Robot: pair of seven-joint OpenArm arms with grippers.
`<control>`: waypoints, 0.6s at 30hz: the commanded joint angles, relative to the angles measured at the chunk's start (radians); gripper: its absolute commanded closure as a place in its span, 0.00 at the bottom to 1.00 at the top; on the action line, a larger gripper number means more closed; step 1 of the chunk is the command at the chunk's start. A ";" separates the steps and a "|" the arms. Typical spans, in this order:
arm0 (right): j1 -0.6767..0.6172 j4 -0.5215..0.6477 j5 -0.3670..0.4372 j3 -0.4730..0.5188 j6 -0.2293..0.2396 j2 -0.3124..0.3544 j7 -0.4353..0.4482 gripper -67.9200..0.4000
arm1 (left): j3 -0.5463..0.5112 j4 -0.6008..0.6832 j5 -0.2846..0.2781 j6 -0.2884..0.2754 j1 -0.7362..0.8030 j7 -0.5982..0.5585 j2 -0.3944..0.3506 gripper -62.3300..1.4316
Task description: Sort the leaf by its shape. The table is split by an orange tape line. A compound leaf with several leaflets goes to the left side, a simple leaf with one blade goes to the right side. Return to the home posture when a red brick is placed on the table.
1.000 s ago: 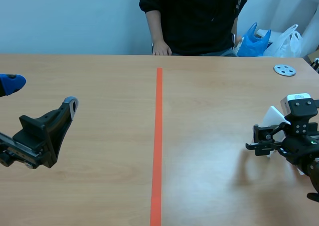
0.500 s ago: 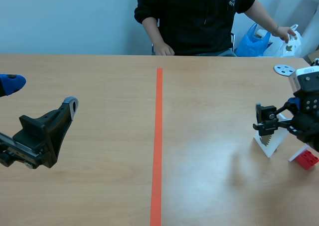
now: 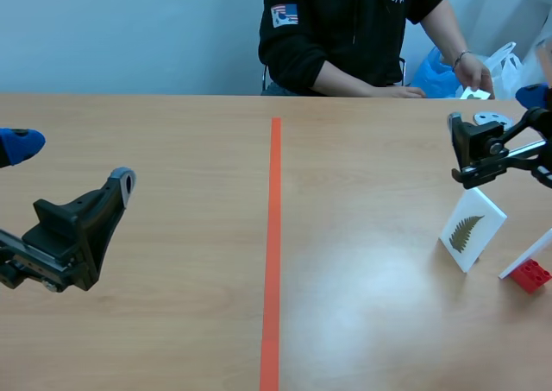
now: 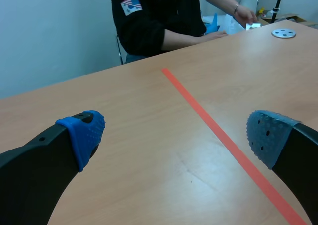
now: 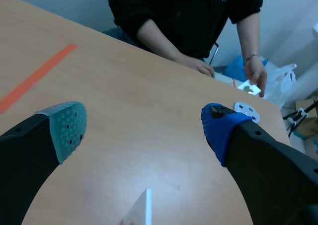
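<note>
- The right end effector (image 3: 466, 152) has risen off the leaf card (image 3: 472, 230) and now hangs above and behind it. The card, which it was bent over half a second ago, stands alone.
- The leaf card rests tilted on the worktop (image 3: 172, 322), on the right side of the orange tape line (image 3: 272, 253) and well away from it. Its picture looks like a feathery frond with many leaflets. By the rule that would belong on the left, so its spot looks wrong.
- The red brick (image 3: 529, 275) lies just beside the card, nearer the edge, with a second white card (image 3: 528, 253) slanting over it. I judge the brick is the call to go home, which would explain the arm lifting away and not taking hold again.
- The right end effector is spread wide and holds nothing; in its own view the card's edge shows just below the gap between its fingers.
- The left end effector (image 3: 73, 164) is also spread and empty. It hovers on the left side, unmoved, probably parked because there is no work on its side.
- Across the worktop a person's hand (image 3: 477, 78) holds something small and white above the metal disc (image 3: 492, 118).
</note>
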 commanded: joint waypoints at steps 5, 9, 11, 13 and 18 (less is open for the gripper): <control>-0.130 0.194 0.006 0.031 0.024 0.019 -0.011 0.30 | -0.001 0.013 -0.004 0.002 0.000 -0.018 0.005 0.02; -0.206 0.308 0.006 0.032 0.042 0.019 -0.037 0.30 | -0.001 0.013 -0.004 0.002 0.000 -0.018 0.005 0.02; -0.238 0.356 0.006 0.032 0.043 0.019 -0.054 0.30 | -0.001 0.013 -0.004 0.002 0.000 -0.018 0.005 0.02; -0.267 0.401 0.006 0.032 0.043 0.019 -0.061 0.30 | -0.001 0.013 -0.004 0.002 0.000 -0.018 0.005 0.02; -0.315 0.497 0.006 0.032 0.064 0.019 -0.079 0.30 | -0.001 0.013 -0.004 0.002 0.000 -0.019 0.005 0.02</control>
